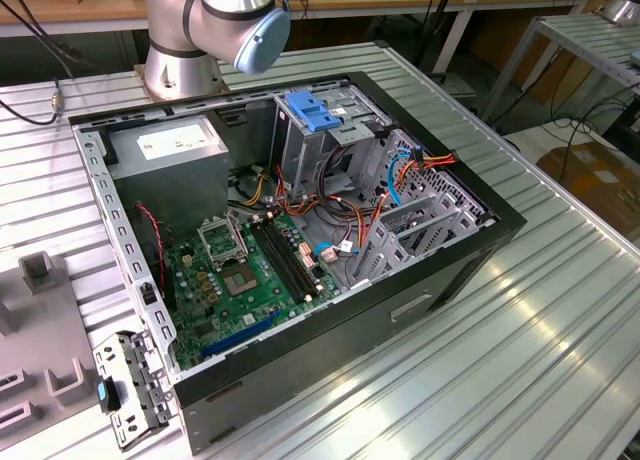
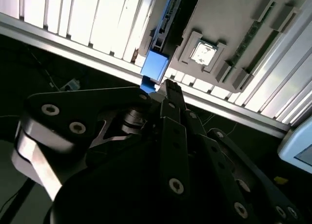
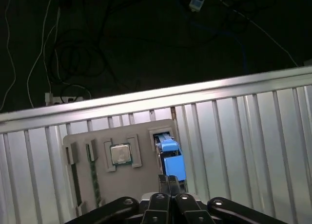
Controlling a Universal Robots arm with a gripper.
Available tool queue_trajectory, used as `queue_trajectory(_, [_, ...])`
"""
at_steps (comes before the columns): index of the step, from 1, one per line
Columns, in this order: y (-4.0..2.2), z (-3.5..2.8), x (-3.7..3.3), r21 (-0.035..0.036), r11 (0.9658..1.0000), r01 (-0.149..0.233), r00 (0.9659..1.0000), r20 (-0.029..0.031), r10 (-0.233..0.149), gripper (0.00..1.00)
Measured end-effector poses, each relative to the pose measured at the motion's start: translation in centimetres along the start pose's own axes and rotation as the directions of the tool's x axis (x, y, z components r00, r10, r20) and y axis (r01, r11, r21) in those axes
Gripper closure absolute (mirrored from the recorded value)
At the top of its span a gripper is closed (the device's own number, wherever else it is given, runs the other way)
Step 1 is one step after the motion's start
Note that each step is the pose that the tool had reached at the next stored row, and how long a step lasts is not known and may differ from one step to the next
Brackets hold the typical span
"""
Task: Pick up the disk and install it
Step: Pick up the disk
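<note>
First wrist view: disk [image 3: 170, 158] nr CPU [image 3: 120, 154]

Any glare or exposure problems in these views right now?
Exterior view: strong glare streaks on the ribbed table, case interior evenly lit. Second wrist view: table slats blown out white, tool nearly black. First wrist view: bright band along the table edge, floor beyond dark, blue disk is readable.

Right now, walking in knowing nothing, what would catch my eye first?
The open computer case on the ribbed metal table, its green circuit board bare, dominates the exterior view. In the first wrist view, the bright blue-framed disk stands in a grey tray, with the black gripper right by it.
</note>
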State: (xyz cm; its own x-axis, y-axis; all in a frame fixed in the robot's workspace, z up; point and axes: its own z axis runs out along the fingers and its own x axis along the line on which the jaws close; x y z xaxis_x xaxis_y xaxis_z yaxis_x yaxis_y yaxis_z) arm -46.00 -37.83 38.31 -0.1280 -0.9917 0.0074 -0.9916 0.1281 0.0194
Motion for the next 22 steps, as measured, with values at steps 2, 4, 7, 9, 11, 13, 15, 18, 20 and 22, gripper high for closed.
queue_trajectory(2, [0.0, 0.0, 0.0, 0.0002, 0.9997, 0.025, 0.9997, -0.0004, -0.025, 0.89])
queue_trajectory(4, [0.0, 0.0, 0.0, 0.0002, 0.9997, 0.025, 0.9997, -0.0005, -0.025, 0.89])
queue_trajectory(7, [0.0, 0.0, 0.0, 0.0002, 0.9997, 0.025, 0.9997, -0.0005, -0.025, 0.89])
queue_trajectory(9, [0.0, 0.0, 0.0, 0.0002, 0.9996, 0.027, 0.9996, -0.0005, -0.027, 0.89])
queue_trajectory(11, [0.0, 0.0, 0.0, 0.0002, 0.9996, 0.028, 0.9996, -0.0005, -0.028, 0.89])
queue_trajectory(13, [0.0, 0.0, 0.0, 0.0003, 0.9996, 0.029, 0.9996, -0.0006, -0.029, 0.89])
queue_trajectory(15, [-0.01, 0.14, -0.01, 0.0013, 0.9994, 0.036, 0.9994, -0.0006, -0.036, 0.83])
queue_trajectory(18, [-0.01, 0.49, -0.01, 0.0022, 0.9985, 0.055, 0.9985, -0.0008, -0.055, 0.71])
queue_trajectory(20, [0.01, 0.9, -0.16, 0.0023, 0.9981, 0.061, 0.9981, -0.001, -0.061, 0.58])
queue_trajectory(22, [0.02, 1.37, -0.31, 0.0024, 0.9979, 0.064, 0.9979, -0.0011, -0.064, 0.53])
